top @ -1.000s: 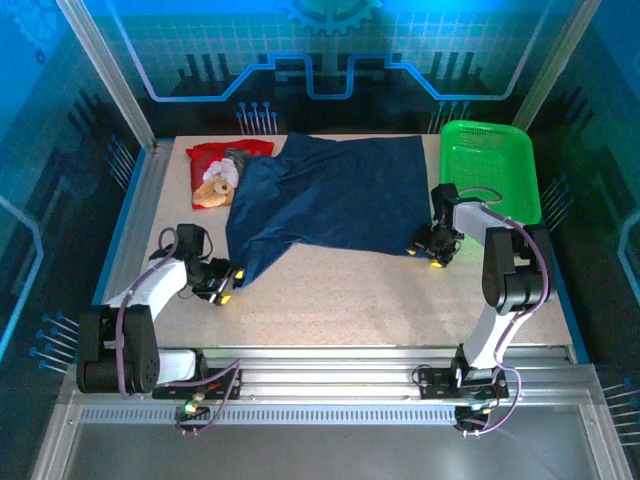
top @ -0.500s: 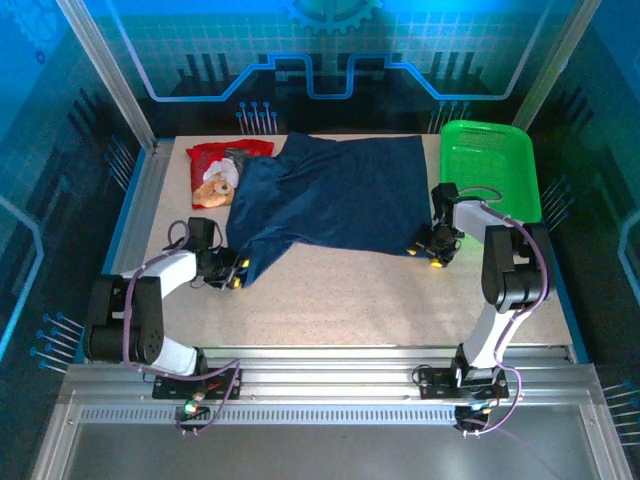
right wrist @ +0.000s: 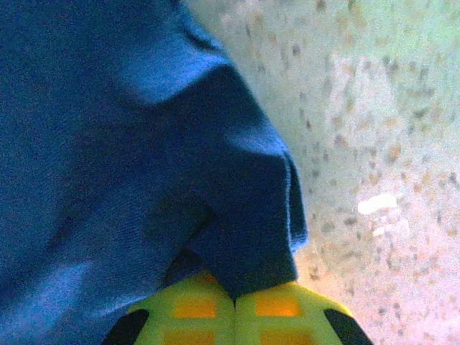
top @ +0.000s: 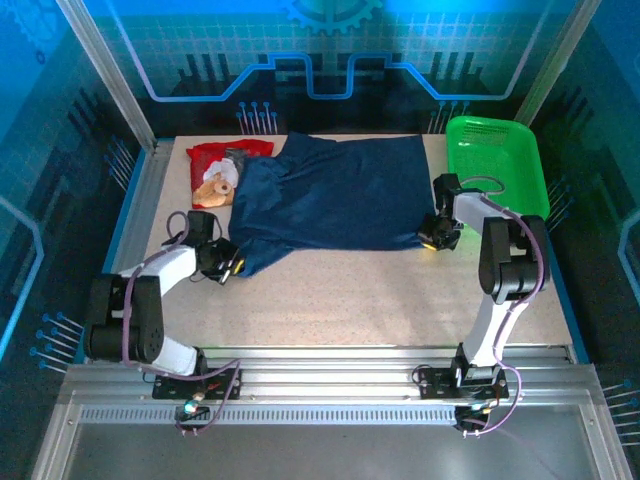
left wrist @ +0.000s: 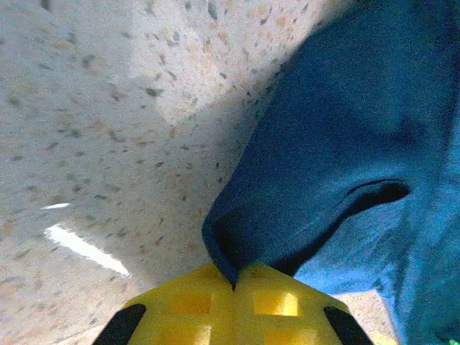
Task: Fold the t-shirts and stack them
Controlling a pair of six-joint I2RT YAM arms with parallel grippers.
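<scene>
Jaws open a second earlier had closed: left gripper (top: pixel 228 268) and right gripper (top: pixel 437 240) each pinched a near corner of the navy shirt (top: pixel 330 195), spread just left of the basket (top: pixel 495 130), apparently ready for the first fold.

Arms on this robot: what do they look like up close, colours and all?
The left arm and right arm have white links, chunky black joints and looping purple cables. The left claw and right claw end in yellow pads with square recesses.
</scene>
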